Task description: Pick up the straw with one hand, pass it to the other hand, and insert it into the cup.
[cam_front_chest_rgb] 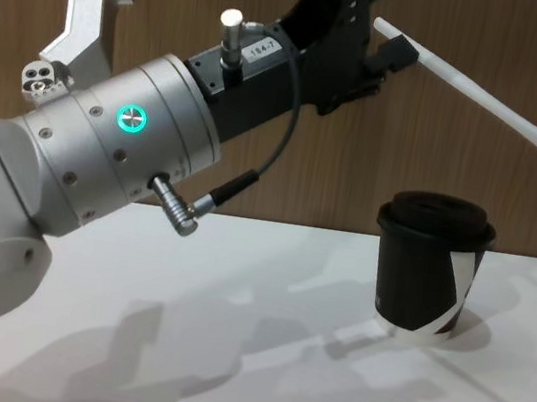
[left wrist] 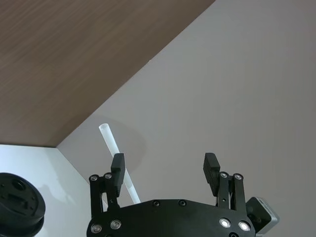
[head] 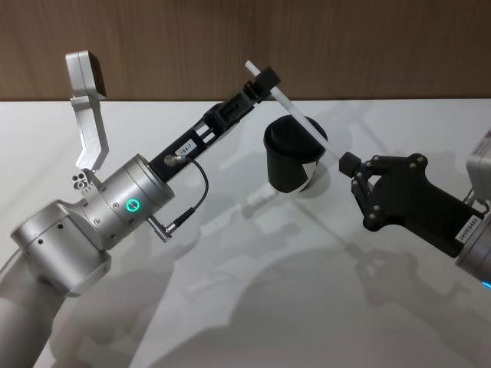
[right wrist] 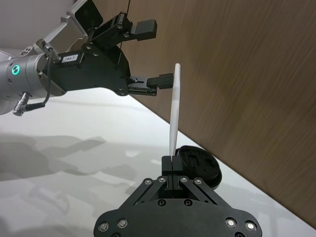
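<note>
The white straw (head: 295,111) hangs slanted in the air above the black lidded cup (head: 288,165). My right gripper (head: 347,162), black and blocky, is shut on the straw's lower end, to the right of the cup. In the right wrist view the straw (right wrist: 174,113) rises from its closed fingertips (right wrist: 171,162). My left gripper (left wrist: 164,168), with silver wrist and green ring light, is open at the straw's upper end. The straw (left wrist: 109,140) lies just outside its fingers, past one fingertip (left wrist: 117,170). The cup (cam_front_chest_rgb: 424,275) stands upright on the table.
The white table (head: 307,291) stretches around the cup. A wood-panelled wall (head: 345,46) closes the back. A black cable (head: 201,188) loops off the left wrist.
</note>
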